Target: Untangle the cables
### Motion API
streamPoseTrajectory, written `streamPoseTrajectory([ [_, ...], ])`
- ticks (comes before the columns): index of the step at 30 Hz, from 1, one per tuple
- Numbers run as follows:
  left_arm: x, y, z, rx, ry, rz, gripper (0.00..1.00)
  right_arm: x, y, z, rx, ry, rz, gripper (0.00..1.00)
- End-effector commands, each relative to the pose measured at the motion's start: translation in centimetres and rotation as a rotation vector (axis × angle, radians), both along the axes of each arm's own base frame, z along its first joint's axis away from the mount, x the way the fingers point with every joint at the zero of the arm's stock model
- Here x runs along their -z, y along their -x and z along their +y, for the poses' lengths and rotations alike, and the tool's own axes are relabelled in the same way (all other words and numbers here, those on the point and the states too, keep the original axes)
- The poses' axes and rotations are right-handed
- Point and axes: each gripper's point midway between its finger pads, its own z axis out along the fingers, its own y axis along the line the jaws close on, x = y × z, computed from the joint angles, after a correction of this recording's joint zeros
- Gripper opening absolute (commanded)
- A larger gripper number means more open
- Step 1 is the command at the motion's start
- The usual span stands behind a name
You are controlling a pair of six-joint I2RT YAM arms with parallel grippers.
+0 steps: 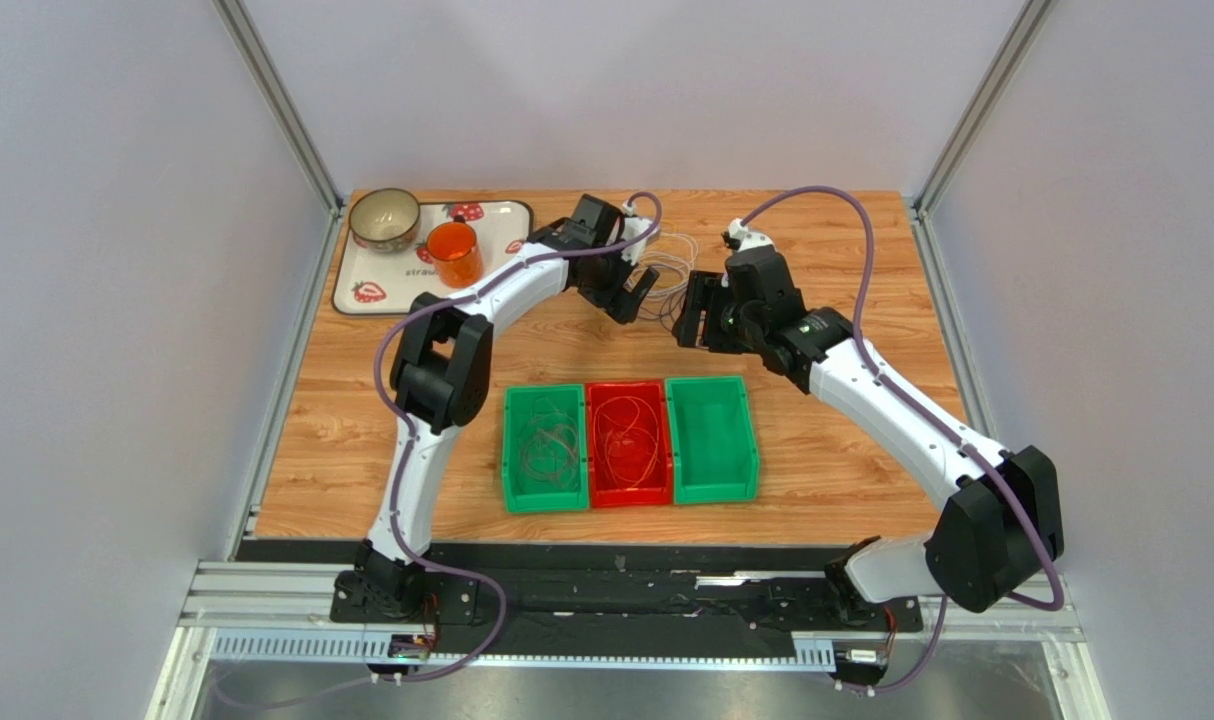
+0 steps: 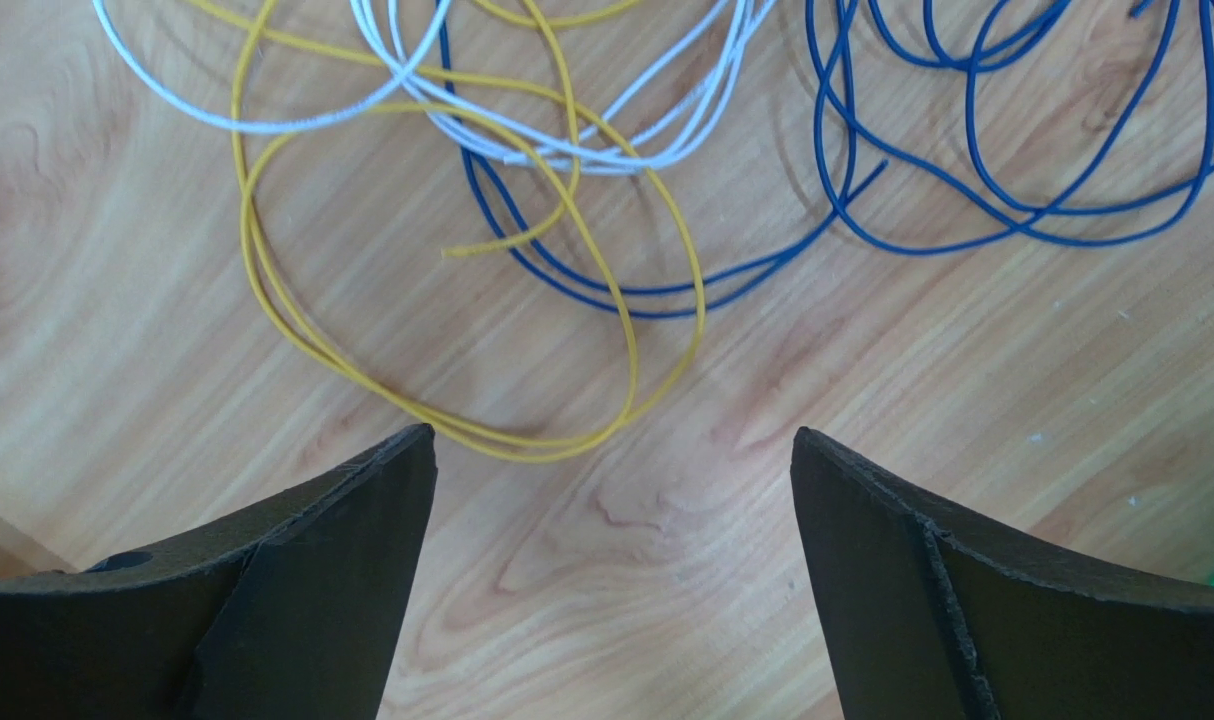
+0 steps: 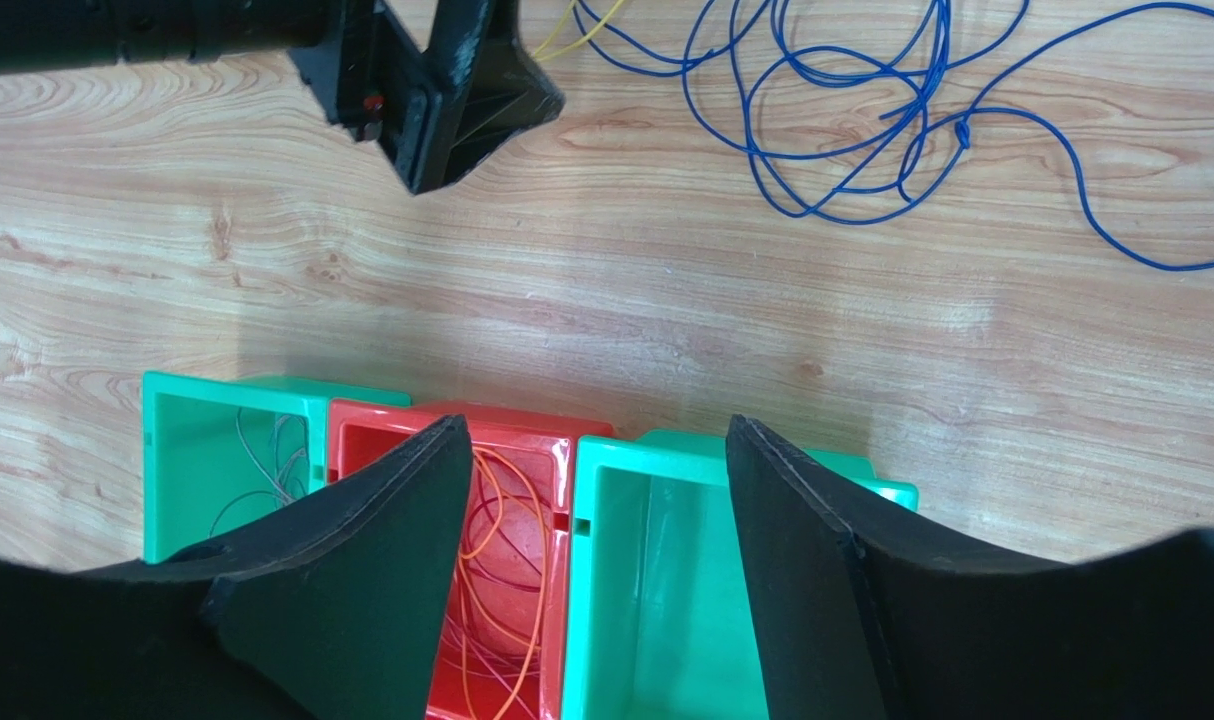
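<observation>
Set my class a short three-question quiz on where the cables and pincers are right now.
1. True or false: the left pincer grips the yellow cable.
2. Which bin holds the orange cables? A left green, B red bin, C right green.
3. Fill in: the right pincer is ____ (open or shut).
Key: 1 false, it is open and holds nothing. 2 B. 3 open.
</observation>
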Motion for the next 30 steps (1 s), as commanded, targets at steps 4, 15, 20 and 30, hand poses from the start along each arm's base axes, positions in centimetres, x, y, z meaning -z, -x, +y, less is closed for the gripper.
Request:
streamPoseTrajectory([
  [4,-0.5,-1.3,-1.3,0.077,-0.015,-0.046,0.94,-1.6,-0.6,0.5,-0.003,-0.054,-0.052,0.67],
  [15,2.1,-1.0,-1.6,0.093,-0.051,0.007,0.88,-1.2,-0.6,0.6,-0.012,-0.06,-0.041,0.66],
  [20,2.7,-0.7,-1.6,0.086,-0.056,0.021,0.79,-1.0,-0.6,0.6,-0.014,-0.059,-0.035,0.66],
  [30,1.9,-0.5,-1.0,0.08,-0.074,0.012,0.0,-1.0,-0.6,0.6,-0.013,-0.065,-0.032,0.65],
])
